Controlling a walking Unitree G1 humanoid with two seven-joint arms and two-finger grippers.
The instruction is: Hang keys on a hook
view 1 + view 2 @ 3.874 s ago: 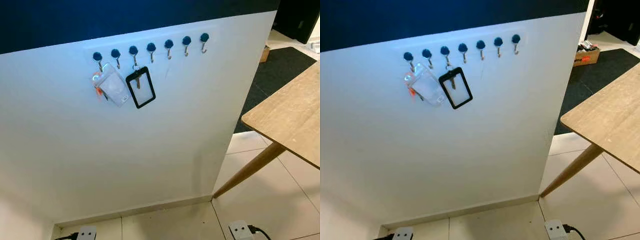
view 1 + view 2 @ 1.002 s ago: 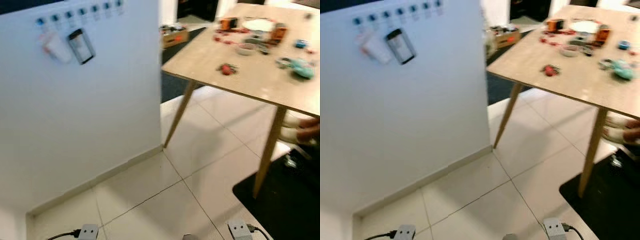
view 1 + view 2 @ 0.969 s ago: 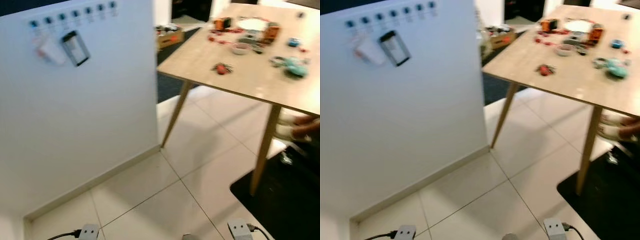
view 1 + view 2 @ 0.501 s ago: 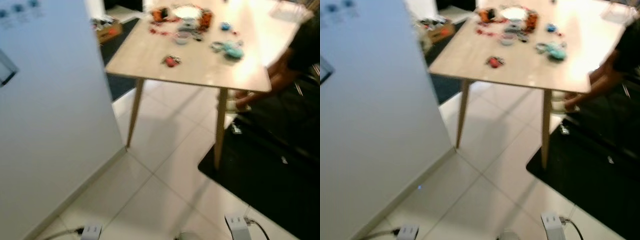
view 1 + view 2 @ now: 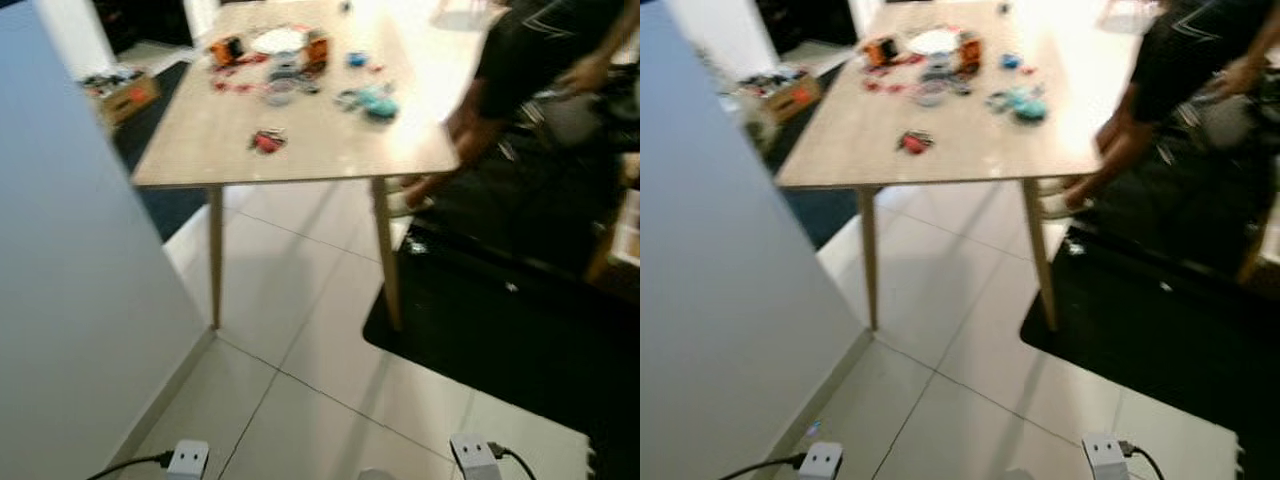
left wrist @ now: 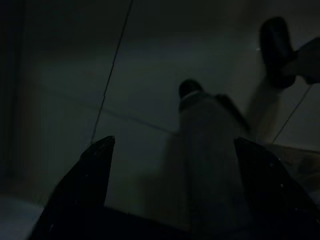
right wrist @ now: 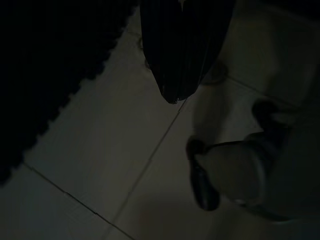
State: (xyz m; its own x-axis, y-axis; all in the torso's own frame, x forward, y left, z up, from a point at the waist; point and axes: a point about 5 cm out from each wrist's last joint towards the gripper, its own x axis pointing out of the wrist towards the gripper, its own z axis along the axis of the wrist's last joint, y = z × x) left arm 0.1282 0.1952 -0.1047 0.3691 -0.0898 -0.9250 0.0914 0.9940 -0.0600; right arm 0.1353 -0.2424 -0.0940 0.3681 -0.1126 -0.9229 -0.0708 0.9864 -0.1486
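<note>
Pale floor tiles and a black mat are spread under a wooden table, with a white wall to one side and a person in dark clothes at the table's right side.

The left gripper hangs low over the tiles with its fingers held wide apart and nothing between them. The right gripper hangs low as well, at the border of the mat. Its fingers are pressed together on nothing that can be made out.

What is judged to be the keys, a small red and dark bunch, lies on the tabletop, well above and ahead of both grippers, near the table's front edge. Other clutter lies further back.

Several risks are judged from here:
- The bunch could be nudged off the near edge if it is approached too flat or too fast.
- The table rim or a leg could be struck as an arm is raised from so low.
- The mat's border could be caught underfoot.
- The person could be brushed during the reach.
- Aim could be spoiled by the blur in the head views.
</note>
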